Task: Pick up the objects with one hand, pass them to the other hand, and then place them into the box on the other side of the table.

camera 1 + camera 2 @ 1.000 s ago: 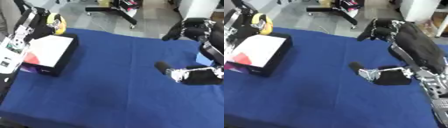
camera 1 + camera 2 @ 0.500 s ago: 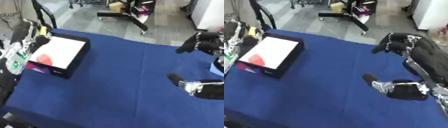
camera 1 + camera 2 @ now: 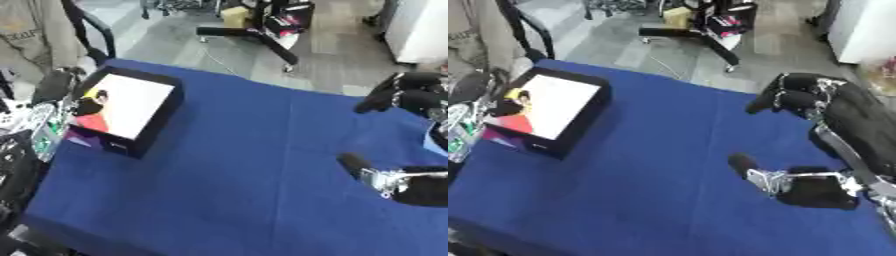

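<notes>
Box sits at 9 o'clock on the table: a black-walled rectangular box with a white inside, and something red, yellow and dark lying at its left end. I can't make out what those things are.

Your right hand hangs over the table at 2 o'clock, black, fingers curled in, holding nothing. Its black and silver thumb is held out at 4 o'clock with a rounded dark tip pointing left.

The table cover is plain blue cloth, smooth. A black chair stands just past the box at 11 o'clock. A wheeled black stand is on the grey floor at 12 o'clock.
</notes>
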You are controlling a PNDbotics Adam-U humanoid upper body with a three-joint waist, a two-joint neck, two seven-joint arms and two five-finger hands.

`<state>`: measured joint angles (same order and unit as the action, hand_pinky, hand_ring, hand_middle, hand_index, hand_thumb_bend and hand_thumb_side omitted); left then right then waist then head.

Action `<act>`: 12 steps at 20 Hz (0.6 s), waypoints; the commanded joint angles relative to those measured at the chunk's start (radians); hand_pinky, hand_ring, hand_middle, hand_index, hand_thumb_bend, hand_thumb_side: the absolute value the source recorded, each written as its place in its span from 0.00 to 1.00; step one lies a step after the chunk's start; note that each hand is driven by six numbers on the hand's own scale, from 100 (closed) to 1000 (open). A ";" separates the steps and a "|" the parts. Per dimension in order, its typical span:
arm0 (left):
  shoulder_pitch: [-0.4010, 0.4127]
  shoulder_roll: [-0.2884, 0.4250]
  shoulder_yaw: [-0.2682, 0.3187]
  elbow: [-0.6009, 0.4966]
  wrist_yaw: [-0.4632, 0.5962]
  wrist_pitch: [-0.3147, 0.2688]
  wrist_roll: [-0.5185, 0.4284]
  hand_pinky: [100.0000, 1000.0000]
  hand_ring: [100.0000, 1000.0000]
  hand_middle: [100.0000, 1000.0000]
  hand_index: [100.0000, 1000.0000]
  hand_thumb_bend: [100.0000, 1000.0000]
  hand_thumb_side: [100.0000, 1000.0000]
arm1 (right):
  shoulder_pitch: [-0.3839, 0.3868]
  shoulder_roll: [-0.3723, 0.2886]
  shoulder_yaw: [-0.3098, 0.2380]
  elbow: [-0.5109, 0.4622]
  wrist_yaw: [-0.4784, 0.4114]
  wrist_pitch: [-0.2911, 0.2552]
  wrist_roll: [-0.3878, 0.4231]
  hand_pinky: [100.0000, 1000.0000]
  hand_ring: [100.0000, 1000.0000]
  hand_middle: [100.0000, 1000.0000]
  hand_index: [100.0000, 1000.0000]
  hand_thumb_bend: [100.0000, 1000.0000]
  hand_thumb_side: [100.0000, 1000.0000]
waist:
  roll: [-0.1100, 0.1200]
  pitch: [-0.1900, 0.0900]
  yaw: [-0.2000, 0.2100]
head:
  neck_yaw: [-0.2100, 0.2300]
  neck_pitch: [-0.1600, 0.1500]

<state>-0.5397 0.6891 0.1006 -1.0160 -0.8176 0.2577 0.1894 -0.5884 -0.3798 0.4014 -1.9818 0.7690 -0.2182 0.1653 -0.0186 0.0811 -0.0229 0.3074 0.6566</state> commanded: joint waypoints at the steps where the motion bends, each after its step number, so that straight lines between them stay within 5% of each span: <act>1: -0.020 0.024 0.026 -0.040 0.045 0.012 0.085 0.79 0.88 0.87 0.94 0.90 0.62 | -0.007 -0.013 -0.007 -0.018 -0.001 0.001 0.002 0.51 0.50 0.53 0.63 0.32 0.46 | 0.004 -0.017 0.001 | 0.002 -0.012; 7: 0.007 0.015 0.051 -0.176 0.285 -0.053 0.190 0.77 0.88 0.83 0.92 0.73 0.64 | 0.000 -0.040 -0.027 -0.018 -0.002 0.026 -0.005 0.51 0.52 0.54 0.66 0.36 0.43 | 0.003 -0.018 0.004 | 0.000 -0.016; 12: 0.065 -0.014 0.047 -0.397 0.526 -0.193 0.108 0.74 0.85 0.78 0.90 0.60 0.64 | 0.043 -0.121 -0.059 -0.017 -0.090 0.198 -0.017 0.49 0.59 0.61 0.74 0.49 0.36 | -0.002 -0.015 0.012 | -0.063 -0.011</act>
<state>-0.4660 0.6569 0.1377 -1.3475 -0.3448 0.0963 0.3129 -0.5357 -0.4618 0.3629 -1.9821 0.7020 -0.0613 0.1538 -0.0237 0.0811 -0.0112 0.2620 0.6536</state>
